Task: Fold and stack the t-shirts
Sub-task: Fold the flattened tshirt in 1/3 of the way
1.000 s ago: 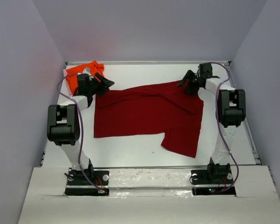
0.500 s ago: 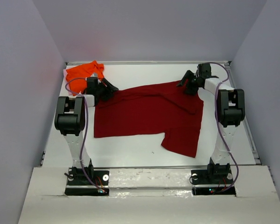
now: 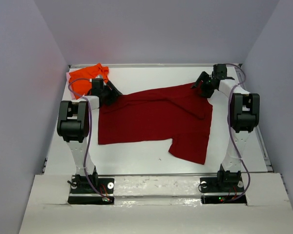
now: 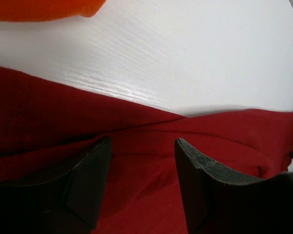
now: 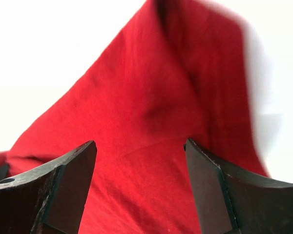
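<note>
The dark crimson t-shirt [image 3: 154, 119] lies spread across the middle of the white table, partly folded, one sleeve hanging toward the near right. The orange t-shirt [image 3: 85, 77] is bunched in the far left corner; a strip of it shows at the top of the left wrist view [image 4: 39, 9]. My left gripper [image 3: 112, 92] is open over the crimson shirt's far left corner [image 4: 141, 161]. My right gripper [image 3: 201, 84] is open over the shirt's far right corner [image 5: 141, 146]. Neither holds cloth.
The white table [image 3: 136, 156] is walled by grey panels at the back and both sides. A raised rim runs along its far edge. Both arm bases stand at the near edge.
My left gripper came down over the crimson shirt's far left corner. My right gripper shifted slightly right and back at the far right corner. The shirts have not moved.
</note>
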Robot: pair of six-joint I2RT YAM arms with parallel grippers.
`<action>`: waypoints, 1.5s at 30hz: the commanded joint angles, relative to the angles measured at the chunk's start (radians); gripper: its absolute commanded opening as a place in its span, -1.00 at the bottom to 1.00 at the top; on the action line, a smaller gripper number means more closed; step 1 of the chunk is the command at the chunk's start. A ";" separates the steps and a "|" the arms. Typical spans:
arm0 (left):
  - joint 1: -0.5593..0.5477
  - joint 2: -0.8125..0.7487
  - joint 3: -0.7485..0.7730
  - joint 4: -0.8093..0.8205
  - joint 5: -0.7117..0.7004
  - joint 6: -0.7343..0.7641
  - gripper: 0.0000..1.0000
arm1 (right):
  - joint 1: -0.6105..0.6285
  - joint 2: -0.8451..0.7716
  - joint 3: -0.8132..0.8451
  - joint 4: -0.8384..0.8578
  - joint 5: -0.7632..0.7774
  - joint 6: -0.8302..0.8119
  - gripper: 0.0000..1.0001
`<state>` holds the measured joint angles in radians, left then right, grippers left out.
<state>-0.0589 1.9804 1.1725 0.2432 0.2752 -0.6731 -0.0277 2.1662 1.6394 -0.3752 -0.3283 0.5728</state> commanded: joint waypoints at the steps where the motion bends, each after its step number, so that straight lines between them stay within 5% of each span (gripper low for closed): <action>1: -0.018 -0.054 -0.014 -0.093 -0.018 0.044 0.35 | -0.037 -0.036 0.089 -0.027 0.028 -0.005 0.58; 15: -0.056 -0.077 0.012 -0.110 0.009 0.073 0.35 | -0.072 0.030 0.164 -0.039 -0.096 -0.024 0.54; 26: -0.056 -0.081 0.122 -0.223 -0.085 0.150 0.35 | 0.061 0.041 0.175 -0.048 -0.127 -0.168 0.50; 37: -0.055 -0.071 0.148 -0.242 -0.099 0.167 0.35 | 0.156 0.174 0.292 -0.269 0.156 -0.291 0.51; 45: -0.055 -0.060 0.176 -0.277 -0.116 0.184 0.35 | 0.157 0.199 0.332 -0.358 0.534 -0.343 0.59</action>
<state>-0.1116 1.9324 1.2984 -0.0090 0.1699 -0.5144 0.1368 2.3344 1.9572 -0.6346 -0.0372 0.2817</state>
